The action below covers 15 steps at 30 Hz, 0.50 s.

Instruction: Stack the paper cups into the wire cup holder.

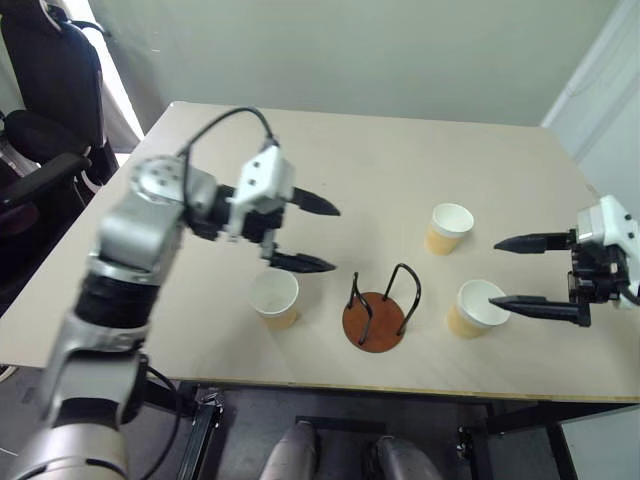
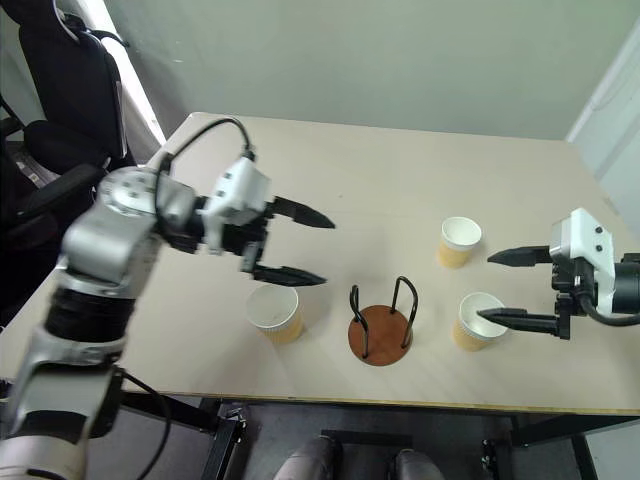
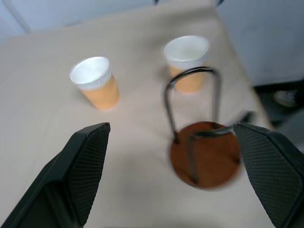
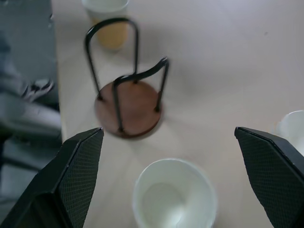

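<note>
tan-yellow paper cups (image 1: 449, 229) with white insides and rims, on a pale beige desk (image 1: 380, 150). wire cup holder (image 1: 378, 310): reddish-brown disc, black loops. gripper fingers (image 3: 83, 161) black, finely cross-hatched, probably rubbery.

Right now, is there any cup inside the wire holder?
No, it's empty. The wire cup holder shows its bare brown base, and all three paper cups stand on the table.

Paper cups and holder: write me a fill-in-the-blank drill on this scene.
1. The number of paper cups standing on the table is ____.
2. The wire cup holder contains ____ cups.
3. Both the left pincer and the right pincer are ____.
Missing words: three; no; open
</note>
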Each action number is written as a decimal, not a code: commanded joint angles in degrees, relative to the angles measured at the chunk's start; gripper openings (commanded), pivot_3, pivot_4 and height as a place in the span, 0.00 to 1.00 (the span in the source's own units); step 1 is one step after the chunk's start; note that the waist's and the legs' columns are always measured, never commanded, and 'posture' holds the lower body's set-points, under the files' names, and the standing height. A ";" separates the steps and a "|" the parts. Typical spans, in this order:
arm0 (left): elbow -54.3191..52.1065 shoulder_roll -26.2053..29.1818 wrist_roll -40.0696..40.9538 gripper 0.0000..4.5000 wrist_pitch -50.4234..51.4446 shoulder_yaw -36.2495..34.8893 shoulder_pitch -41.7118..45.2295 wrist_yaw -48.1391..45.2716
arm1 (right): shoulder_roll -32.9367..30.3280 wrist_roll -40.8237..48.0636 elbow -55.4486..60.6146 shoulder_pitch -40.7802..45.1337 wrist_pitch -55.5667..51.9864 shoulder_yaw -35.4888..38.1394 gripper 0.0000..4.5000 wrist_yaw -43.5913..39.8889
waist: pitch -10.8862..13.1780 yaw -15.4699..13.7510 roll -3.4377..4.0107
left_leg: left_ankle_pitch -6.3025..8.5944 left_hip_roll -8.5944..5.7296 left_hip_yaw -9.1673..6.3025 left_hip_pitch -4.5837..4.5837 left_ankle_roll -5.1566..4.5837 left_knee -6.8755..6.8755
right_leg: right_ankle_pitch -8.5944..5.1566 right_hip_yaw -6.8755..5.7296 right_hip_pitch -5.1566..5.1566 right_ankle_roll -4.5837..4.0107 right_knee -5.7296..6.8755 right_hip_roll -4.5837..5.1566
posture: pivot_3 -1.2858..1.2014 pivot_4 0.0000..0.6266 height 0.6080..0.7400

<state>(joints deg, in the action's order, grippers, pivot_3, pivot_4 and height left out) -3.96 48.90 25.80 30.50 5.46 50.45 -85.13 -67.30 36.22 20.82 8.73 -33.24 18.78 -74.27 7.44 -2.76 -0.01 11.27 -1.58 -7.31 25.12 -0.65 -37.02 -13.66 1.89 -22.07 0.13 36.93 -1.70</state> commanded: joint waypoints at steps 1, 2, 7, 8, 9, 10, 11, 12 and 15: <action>-1.84 5.26 2.80 0.99 2.76 -4.58 -1.83 -1.73 | -3.40 -3.60 4.44 -2.76 0.55 -2.30 1.00 -0.50 | -0.01 -0.01 0.02 | 0.00 0.00 -0.01 0.00 0.00 0.00 | -0.01 0.01 0.00 -0.01 0.01 0.00 | 0.52 0.24 1.00; -2.15 6.87 3.40 0.99 3.66 -5.43 -2.95 -1.92 | -3.68 -4.66 4.84 -2.93 0.63 -3.58 1.00 0.16 | -0.01 -0.01 0.02 | 0.02 0.01 -0.01 -0.04 0.01 0.00 | -0.02 0.01 0.02 -0.04 0.01 0.00 | 0.52 0.24 1.00; -7.14 12.87 8.10 0.99 8.30 -10.03 -10.95 -2.35 | -3.51 -8.53 5.36 -2.74 0.93 -8.86 1.00 2.41 | -0.01 0.28 0.02 | 0.02 0.01 -0.03 -0.07 0.03 -0.01 | -0.04 0.04 -0.02 -0.08 0.05 0.00 | 0.52 0.24 1.00; -8.03 13.31 8.76 0.99 8.81 -10.56 -12.08 -1.83 | -3.71 -9.44 5.16 -3.00 1.32 -9.51 1.00 2.43 | -0.01 0.22 0.02 | 0.02 0.00 -0.03 -0.06 0.03 -0.01 | -0.04 0.04 -0.02 -0.08 0.07 0.00 | 0.52 0.24 1.00; -9.75 13.90 9.83 0.99 9.79 -11.87 -14.47 -1.05 | -3.96 -10.96 4.90 -3.27 1.91 -10.86 1.00 2.51 | -0.01 0.20 0.02 | 0.01 0.00 -0.03 -0.05 0.03 -0.01 | -0.05 0.04 -0.03 -0.09 0.07 0.00 | 0.52 0.24 1.00; -10.97 14.25 10.62 0.99 10.53 -12.72 -16.05 -0.35 | -4.08 -12.11 4.55 -3.31 2.40 -11.86 1.00 2.47 | -0.01 0.20 0.02 | 0.02 0.00 -0.03 -0.05 0.02 -0.01 | -0.05 0.04 -0.04 -0.09 0.06 0.00 | 0.52 0.24 1.00; -12.15 14.22 11.52 0.99 11.32 -13.67 -17.29 0.74 | -3.95 -13.74 3.66 -2.47 2.89 -13.55 1.00 2.89 | -0.01 0.23 0.02 | 0.06 0.00 -0.03 -0.05 0.04 -0.01 | -0.05 0.05 -0.02 -0.10 0.06 0.00 | 0.52 0.24 1.00; -12.96 14.17 12.18 0.99 11.84 -14.34 -18.07 1.58 | -3.78 -14.86 3.01 -1.78 3.20 -14.69 1.00 3.16 | -0.01 0.23 0.02 | 0.06 0.00 -0.03 -0.06 0.05 0.00 | -0.05 0.05 -0.03 -0.10 0.06 0.00 | 0.52 0.24 1.00; -14.43 14.35 13.52 0.99 12.55 -15.41 -19.27 3.42 | -3.20 -17.40 0.77 -0.07 4.91 -17.79 1.00 2.83 | -0.01 0.26 0.02 | 0.06 0.01 -0.03 -0.06 0.09 0.00 | -0.04 0.04 -0.07 -0.13 0.11 0.00 | 0.52 0.24 1.00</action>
<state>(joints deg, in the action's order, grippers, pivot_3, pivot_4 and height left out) -16.31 62.35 37.62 42.59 -7.13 31.13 -82.74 -70.35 20.27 22.21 7.68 -29.78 1.50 -71.31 7.43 -2.50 0.01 11.33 -1.57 -7.34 25.04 -0.56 -37.02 -13.69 1.94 -22.14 -0.01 37.05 -1.70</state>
